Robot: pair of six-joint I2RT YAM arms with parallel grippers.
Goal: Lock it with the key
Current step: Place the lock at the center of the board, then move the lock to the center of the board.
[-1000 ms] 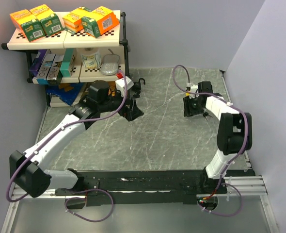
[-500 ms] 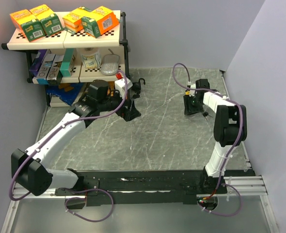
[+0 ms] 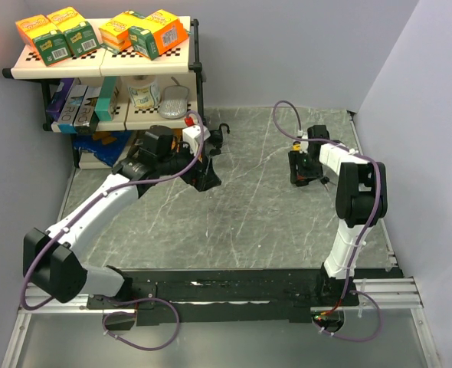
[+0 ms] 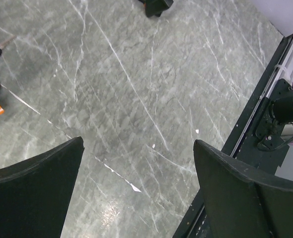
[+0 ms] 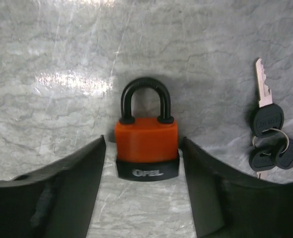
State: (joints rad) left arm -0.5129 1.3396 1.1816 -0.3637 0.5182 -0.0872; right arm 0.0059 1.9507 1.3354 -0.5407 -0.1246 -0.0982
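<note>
Right wrist view: padlock (image 5: 147, 134) flat on the marbled grey counter (image 5: 52, 59), toward its right edge, in the far half. Orange body, black base band lettered OPEL, black shackle with both legs down in the body. Bunch of black-headed keys (image 5: 270, 136) just beside, not touching. Jaws of the right gripper (image 5: 142, 140) spread, flanking the body without pinching. Jaws of the left gripper (image 4: 136, 144) spread wide above the counter.

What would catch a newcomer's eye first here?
An orange padlock with a black shackle lies on the grey marbled table, framed by the open right end effector. A bunch of keys lies beside it. At the far left, a shelf holds orange and green cartons.
</note>
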